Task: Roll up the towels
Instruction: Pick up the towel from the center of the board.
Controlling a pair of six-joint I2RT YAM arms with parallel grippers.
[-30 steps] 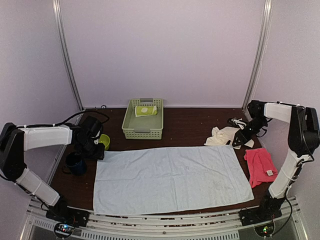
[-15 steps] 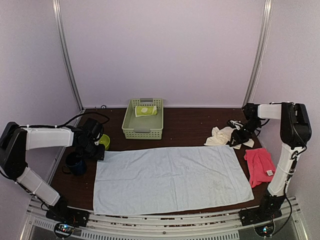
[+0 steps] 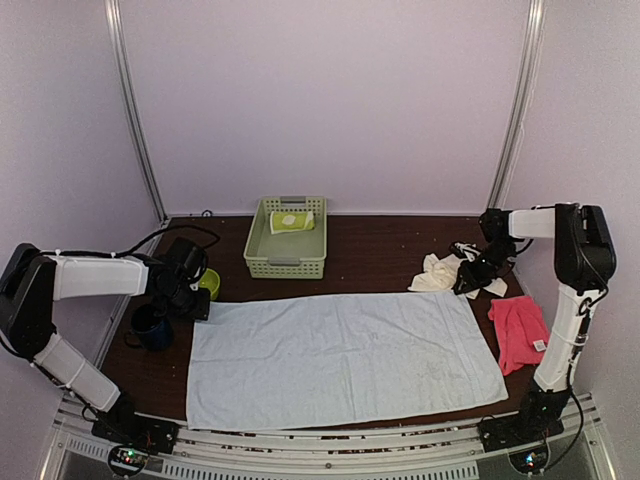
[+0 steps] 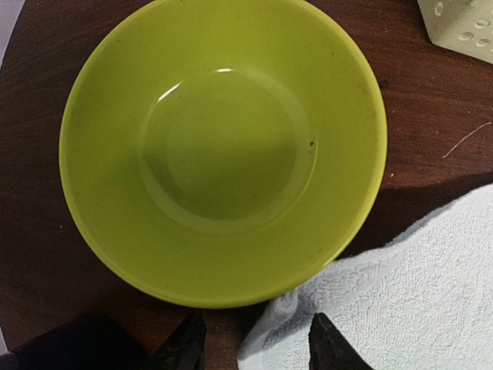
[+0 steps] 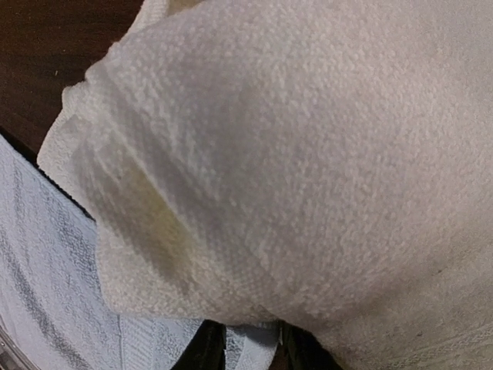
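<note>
The large light blue towel lies spread flat across the near middle of the surface, long side running left to right. That is probably how a roll should start, from an even edge. The left pincer sits low at the towel's far-left corner. Its two fingertips stand apart, with the bunched corner between them but not yet pinched, so it is open and placed to take that corner. Just beyond it is a lime-green bowl, so close that the towel's edge touches its rim, and a dark mug stands to the near left. Both crowd the corner, which leaves little room for the approach. The right pincer is at the far right, low at the blue towel's far-right corner, its fingertips astride that towel's edge, just beside the crumpled cream-white towel. Cloth fills the wrist view and a pale strip shows in the narrow gap between the fingertips, but I cannot tell whether it is clamped. The hot pink towel waits loosely folded at the near right. The lime-green towel lies rolled in the green basket at the far middle, the place where finished rolls seem to go.
</note>
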